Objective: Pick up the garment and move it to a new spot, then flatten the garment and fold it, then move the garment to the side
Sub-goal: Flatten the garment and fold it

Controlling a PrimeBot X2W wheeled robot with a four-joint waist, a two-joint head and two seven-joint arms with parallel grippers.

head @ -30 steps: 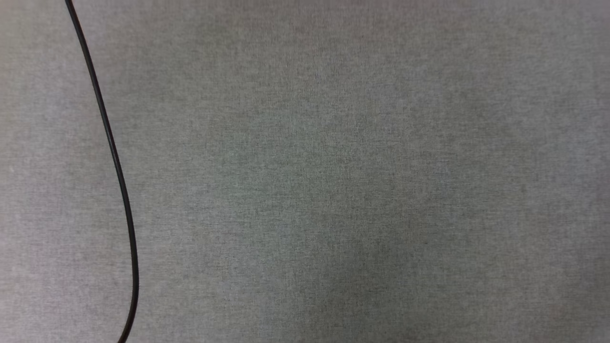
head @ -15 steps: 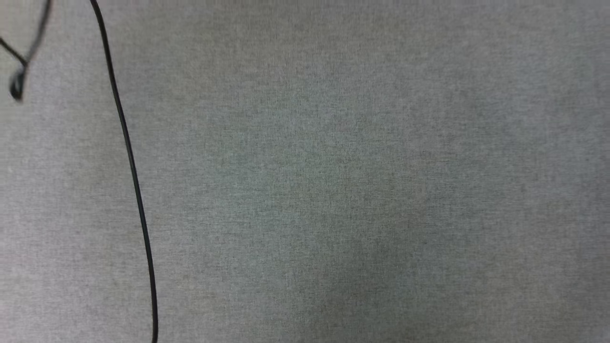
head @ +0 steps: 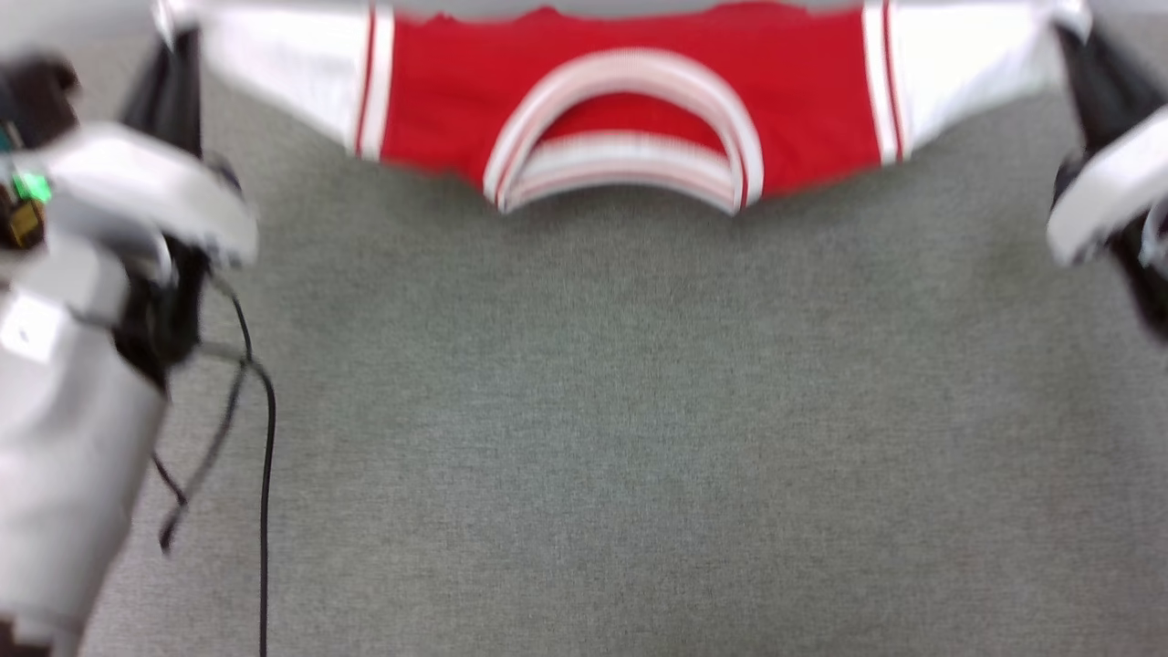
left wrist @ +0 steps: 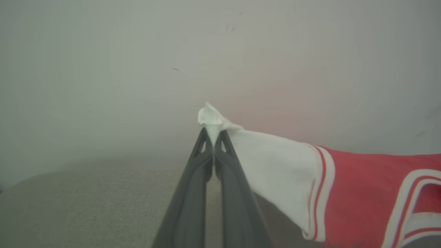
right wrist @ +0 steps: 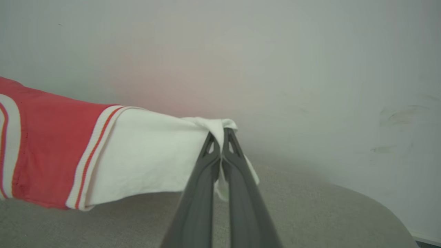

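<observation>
Since a second ago the head view has gained the garment and both arms, where before there was only grey cloth and a cable. The grey fabric surface (head: 639, 438) spreads over the near and middle ground. The garment (head: 438, 100) hangs stretched left to right along the far side, its red body in the middle. Its left sleeve (head: 283, 73) and right sleeve (head: 958, 64) are white. The pale left forearm (head: 64, 438) stands blurred at the near left. The striped collar (head: 625, 128) sags toward the near side. The left gripper (left wrist: 213, 132) is clenched on the left sleeve's tip, with a tuft of white cloth poking past its fingertips. The right gripper (right wrist: 220, 134) pinches the right sleeve's tip likewise. A thin black cable (head: 266, 474) trails down the left.
</observation>
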